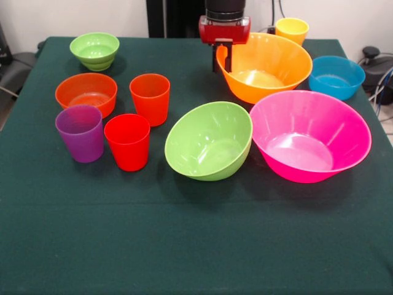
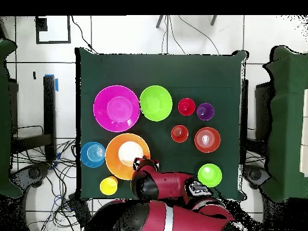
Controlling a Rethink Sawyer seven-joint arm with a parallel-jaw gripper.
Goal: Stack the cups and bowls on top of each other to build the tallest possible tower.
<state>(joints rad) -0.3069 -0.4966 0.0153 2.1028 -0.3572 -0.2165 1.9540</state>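
My gripper (image 1: pixel 222 61) (image 2: pixel 142 163) hangs at the left rim of the large yellow-orange bowl (image 1: pixel 270 64) (image 2: pixel 123 157) at the table's far side. The large pink bowl (image 1: pixel 310 135) (image 2: pixel 116 108) and the tilted medium green bowl (image 1: pixel 209 140) (image 2: pixel 156 103) lie in front of it. The blue bowl (image 1: pixel 336 77) and the yellow cup (image 1: pixel 291 29) are at the far right. The small green bowl (image 1: pixel 94 50), small orange bowl (image 1: pixel 86 93), orange cup (image 1: pixel 150 98), red cup (image 1: pixel 128 141) and purple cup (image 1: pixel 80 132) stand at the left. Everything stands apart, with nothing nested.
The table has a dark green cloth (image 1: pixel 184 246) with open room along its front edge. Cables (image 1: pixel 377 67) lie beyond the table's right side. The robot's red arm (image 2: pixel 174 210) comes in over the edge nearest its base.
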